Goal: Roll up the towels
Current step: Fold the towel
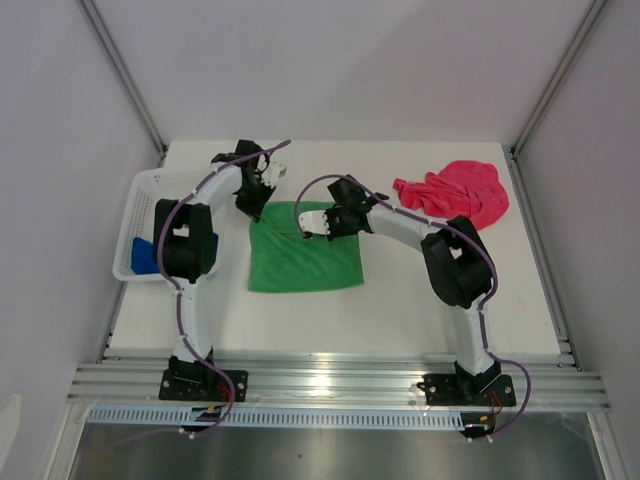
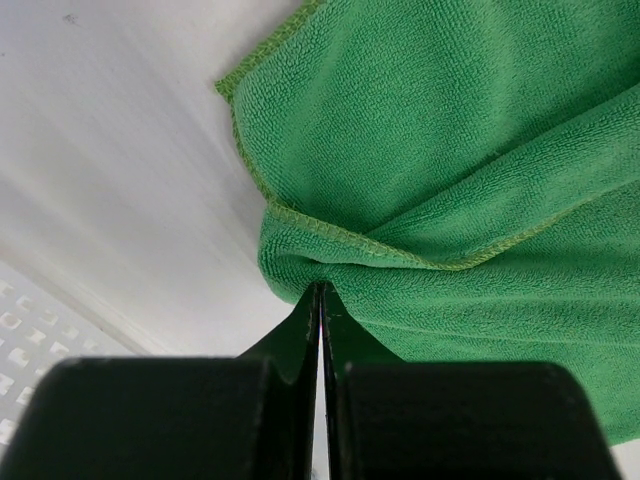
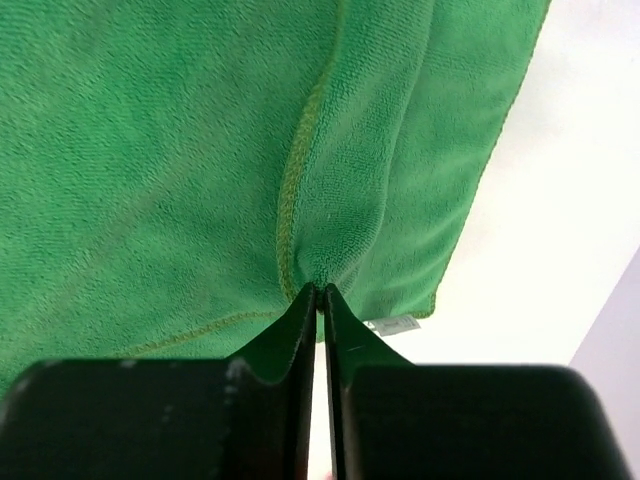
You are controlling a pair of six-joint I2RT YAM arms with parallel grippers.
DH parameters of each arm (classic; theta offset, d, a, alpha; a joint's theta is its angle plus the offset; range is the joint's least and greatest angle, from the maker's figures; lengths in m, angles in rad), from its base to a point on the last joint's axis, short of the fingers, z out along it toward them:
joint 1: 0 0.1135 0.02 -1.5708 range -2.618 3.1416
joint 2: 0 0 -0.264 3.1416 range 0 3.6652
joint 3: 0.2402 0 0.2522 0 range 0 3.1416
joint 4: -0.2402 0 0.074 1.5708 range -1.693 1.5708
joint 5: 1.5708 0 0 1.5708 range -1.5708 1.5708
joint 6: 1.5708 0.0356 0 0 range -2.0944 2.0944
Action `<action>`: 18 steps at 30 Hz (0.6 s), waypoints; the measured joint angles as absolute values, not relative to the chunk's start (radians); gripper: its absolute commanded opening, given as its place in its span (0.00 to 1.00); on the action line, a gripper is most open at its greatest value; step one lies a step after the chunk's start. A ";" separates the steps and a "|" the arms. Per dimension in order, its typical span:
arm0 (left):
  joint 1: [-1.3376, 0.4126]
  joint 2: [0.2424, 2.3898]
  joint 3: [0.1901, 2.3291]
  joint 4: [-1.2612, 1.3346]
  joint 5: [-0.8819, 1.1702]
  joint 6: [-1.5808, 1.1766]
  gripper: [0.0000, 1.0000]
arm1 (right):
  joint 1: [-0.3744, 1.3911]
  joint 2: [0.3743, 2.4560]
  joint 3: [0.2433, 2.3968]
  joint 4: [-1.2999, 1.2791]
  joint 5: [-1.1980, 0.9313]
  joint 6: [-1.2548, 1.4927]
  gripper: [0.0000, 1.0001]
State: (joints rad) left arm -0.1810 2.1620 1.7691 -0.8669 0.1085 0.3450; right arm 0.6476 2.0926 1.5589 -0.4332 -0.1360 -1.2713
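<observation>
Green towel [image 1: 305, 262] edge (folded over) tight in left pincer [image 2: 320, 290], right pincer [image 3: 318, 290]

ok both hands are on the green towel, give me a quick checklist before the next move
1. left hand shut on the green towel at its far edge: ok
2. right hand shut on the same far edge: ok
3. rest of the green towel lies flat on the table towards the arms: ok
4. pink towel apart from the green one, crumpled at the far right: ok
5. blue towel in the basket, out of the way: ok
6. blue towel rolled or not: cannot tell, the left arm hides most of it
</observation>
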 measured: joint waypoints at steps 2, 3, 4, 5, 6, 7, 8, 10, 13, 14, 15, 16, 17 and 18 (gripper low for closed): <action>-0.181 2.162 1.769 -0.866 0.109 0.345 0.01 | 0.643 2.093 1.561 -0.436 -0.139 -1.268 0.09; -0.181 2.162 1.769 -0.866 0.109 0.347 0.01 | 0.640 2.093 1.561 -0.440 -0.144 -1.267 0.08; -0.181 2.162 1.769 -0.865 0.109 0.348 0.01 | 0.638 2.093 1.561 -0.443 -0.149 -1.267 0.06; -0.181 2.162 1.769 -0.865 0.109 0.348 0.01 | 0.636 2.093 1.561 -0.447 -0.156 -1.265 0.06; -0.181 2.162 1.769 -0.865 0.109 0.348 0.01 | 0.634 2.093 1.561 -0.450 -0.165 -1.263 0.04; -0.181 2.162 1.769 -0.864 0.109 0.348 0.01 | 0.632 2.093 1.561 -0.451 -0.172 -1.259 0.00; -0.181 2.162 1.769 -0.863 0.109 0.348 0.01 | 0.631 2.093 1.561 -0.452 -0.177 -1.256 0.00; -0.181 2.162 1.769 -0.862 0.110 0.348 0.01 | 0.631 2.095 1.563 -0.456 -0.187 -1.246 0.00; -0.181 2.162 1.769 -0.862 0.114 0.348 0.01 | 0.625 2.107 1.573 -0.459 -0.200 -1.213 0.00; -0.181 2.162 1.769 -0.862 0.117 0.348 0.01 | 0.622 2.109 1.573 -0.458 -0.205 -1.193 0.00; -0.181 2.160 1.769 -0.861 0.119 0.348 0.01 | 0.618 2.110 1.573 -0.457 -0.211 -1.177 0.00; -0.181 2.159 1.766 -0.857 0.120 0.348 0.01 | 0.610 2.110 1.573 -0.455 -0.223 -1.147 0.00; -0.181 2.155 1.764 -0.854 0.122 0.348 0.01 | 0.601 2.110 1.572 -0.449 -0.231 -1.123 0.00; -0.181 2.149 1.760 -0.850 0.127 0.348 0.01 | 0.588 2.109 1.567 -0.432 -0.240 -1.093 0.00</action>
State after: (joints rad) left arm -0.1810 2.1490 1.7596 -0.8505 0.1272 0.3477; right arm 0.5884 2.1086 1.5673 -0.4316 -0.2398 -1.0931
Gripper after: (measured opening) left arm 0.008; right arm 0.009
